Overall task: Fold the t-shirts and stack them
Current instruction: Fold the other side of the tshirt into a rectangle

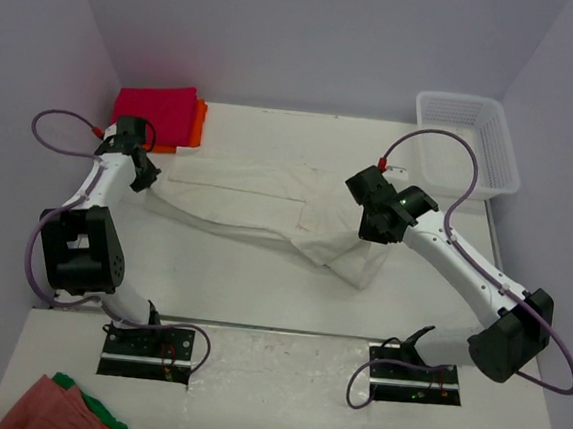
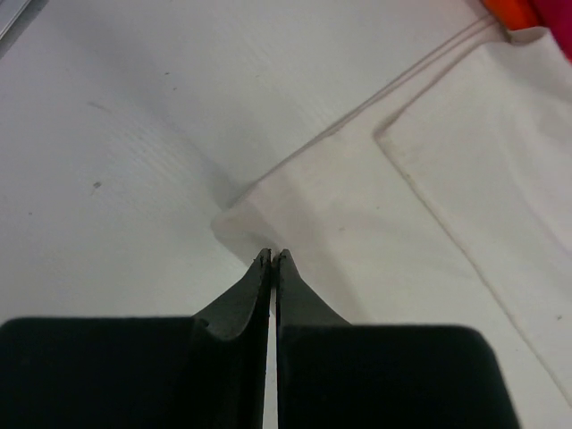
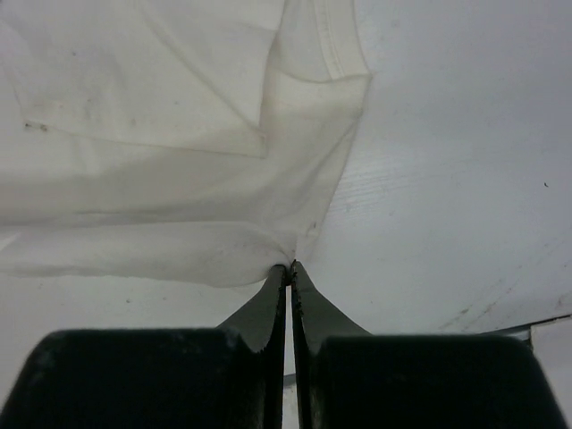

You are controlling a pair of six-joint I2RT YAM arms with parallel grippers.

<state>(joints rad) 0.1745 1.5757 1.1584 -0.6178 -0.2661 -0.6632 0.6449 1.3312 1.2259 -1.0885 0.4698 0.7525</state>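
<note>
The cream-white t-shirt (image 1: 257, 204) lies stretched across the middle of the table, partly folded lengthwise. My left gripper (image 1: 143, 178) is shut on its left end; in the left wrist view the tips (image 2: 271, 256) pinch the shirt's corner (image 2: 357, 223). My right gripper (image 1: 371, 228) is shut on the shirt's right end, where the cloth (image 3: 161, 179) bunches at the tips (image 3: 290, 266). The magenta-red t-shirt (image 1: 155, 113) lies folded at the back left on top of the orange one (image 1: 199, 122). The orange t-shirt's edge (image 2: 514, 11) also shows in the left wrist view.
A white plastic mesh basket (image 1: 494, 142) stands at the back right. Salmon-pink (image 1: 44, 409) and green (image 1: 103, 419) cloths lie on the near platform at bottom left. The two arm bases sit at the table's near edge.
</note>
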